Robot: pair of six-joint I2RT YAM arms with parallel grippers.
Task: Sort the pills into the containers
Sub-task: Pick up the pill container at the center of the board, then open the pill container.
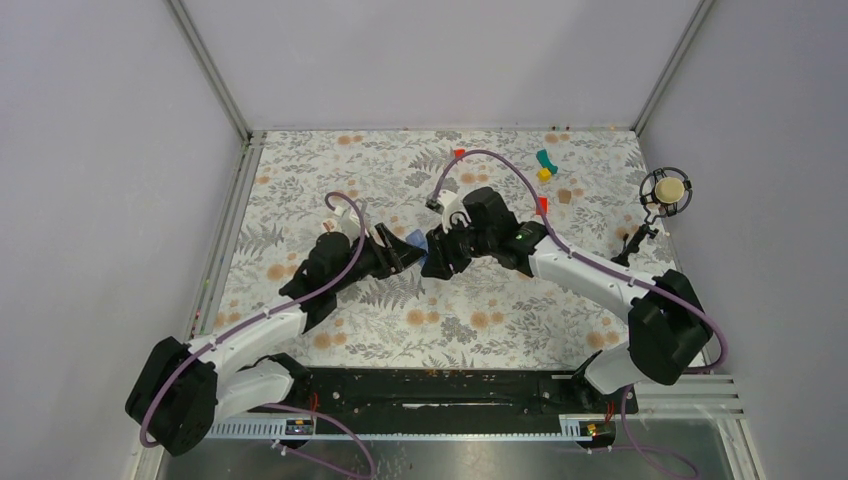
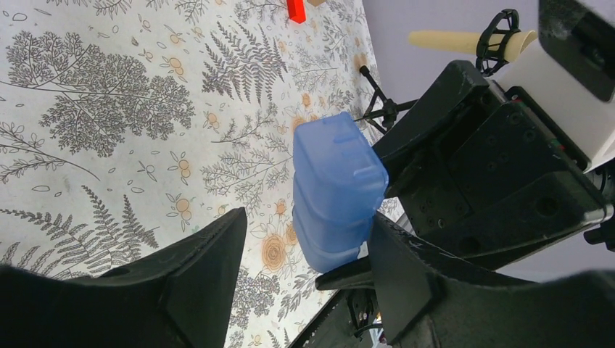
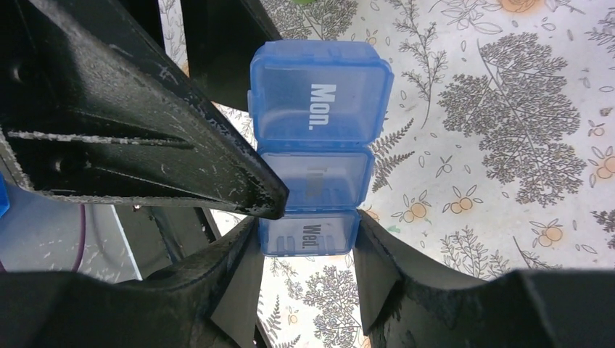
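Observation:
The containers are one translucent blue pill box (image 3: 315,94) with three shut lids marked Mon., Tue. and Wed. It is held off the floral table at mid-table (image 1: 415,238). My right gripper (image 3: 307,225) is shut on its Wed. end, one finger on each side. My left gripper (image 2: 308,217) is open around the other end of the box (image 2: 337,188). Its right finger (image 2: 406,275) lies against the box, while its left finger (image 2: 210,261) stands apart from it. That left arm's finger (image 3: 181,145) crosses the Tue. lid in the right wrist view. No pills are in view.
Red blocks (image 1: 542,205) lie at the back (image 1: 459,152) and beside the right arm. Teal (image 1: 545,160), yellow (image 1: 544,175) and tan (image 1: 565,196) pieces sit at the back right. A microphone on a stand (image 1: 667,190) is at the right edge.

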